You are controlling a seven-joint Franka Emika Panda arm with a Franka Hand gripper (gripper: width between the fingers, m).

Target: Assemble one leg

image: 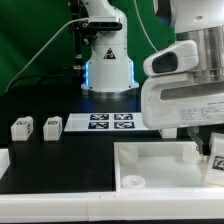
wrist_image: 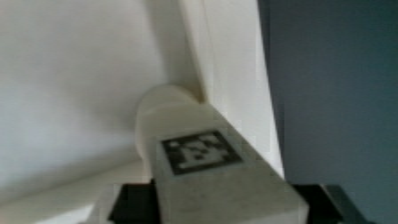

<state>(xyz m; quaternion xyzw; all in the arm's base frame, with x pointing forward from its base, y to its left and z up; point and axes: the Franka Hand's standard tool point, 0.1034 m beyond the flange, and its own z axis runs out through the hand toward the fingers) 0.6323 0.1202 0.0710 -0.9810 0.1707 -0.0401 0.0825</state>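
My gripper (image: 209, 150) is shut on a leg (image: 218, 163), a small white block with a black-and-white tag, at the exterior view's far right. It hangs over the right end of the large white tray-like piece (image: 150, 160). In the wrist view the leg (wrist_image: 199, 148) stands between my black fingers (wrist_image: 139, 205), its rounded far end close to the tray's raised wall (wrist_image: 222, 60); I cannot tell if they touch. Two more legs (image: 22, 127) (image: 52, 125) stand on the black table at the exterior view's left. A fourth leg is mostly hidden behind my arm.
The marker board (image: 110, 121) lies flat behind the tray, in front of the robot base (image: 108, 65). A white piece (image: 4, 160) shows at the exterior view's left edge. A round socket (image: 130, 183) sits at the tray's near left corner.
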